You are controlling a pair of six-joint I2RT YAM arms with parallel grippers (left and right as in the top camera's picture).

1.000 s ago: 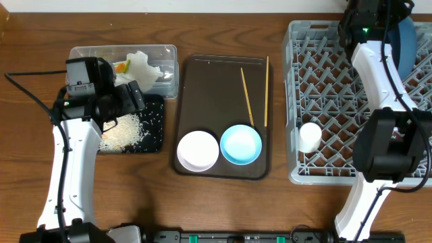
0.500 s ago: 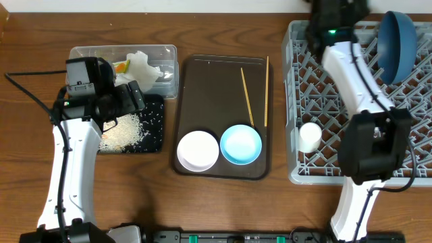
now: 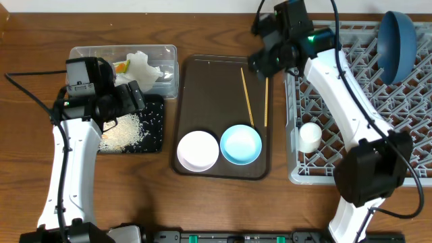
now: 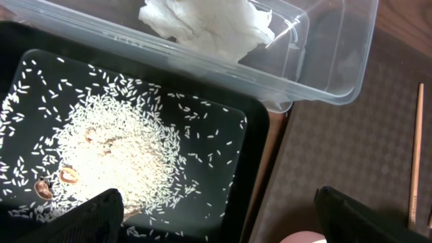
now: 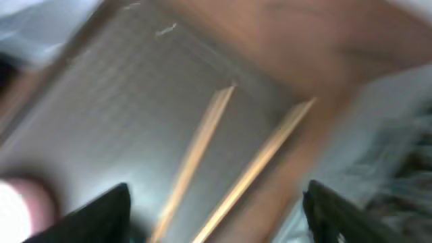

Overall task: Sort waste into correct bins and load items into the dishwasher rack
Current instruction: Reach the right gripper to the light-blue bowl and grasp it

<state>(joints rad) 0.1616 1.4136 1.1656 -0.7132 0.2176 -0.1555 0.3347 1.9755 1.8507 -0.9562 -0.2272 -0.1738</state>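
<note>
The dark blue plate (image 3: pixel 397 43) stands upright in the grey dishwasher rack (image 3: pixel 324 155), with the small white cup (image 3: pixel 310 136) lying near the rack's left wall. Two chopsticks (image 3: pixel 248 96) (image 5: pixel 260 165), a white bowl (image 3: pixel 198 150) and a light blue bowl (image 3: pixel 241 144) sit on the brown serving tray (image 3: pixel 202 88). Tissue (image 3: pixel 142 65) (image 4: pixel 206 23) and the snack wrapper (image 3: pixel 121 66) lie in the clear tub (image 3: pixel 169 50). Rice (image 4: pixel 115 152) lies in the black tray (image 3: pixel 154 131). My left gripper (image 4: pixel 216 219) is open and empty over the black tray's edge. My right gripper (image 3: pixel 260 64) (image 5: pixel 216 212) is open and empty above the chopsticks.
The wooden table (image 3: pixel 34 101) runs round all containers. The brown serving tray sits between the bins on the left and the rack on the right. A few brown bits (image 4: pixel 67 175) lie in the rice. The right wrist view is blurred by motion.
My right arm has swung left from over the rack's far corner, where the plate now stands, to above the chopsticks on the brown tray. The left arm has not moved.
</note>
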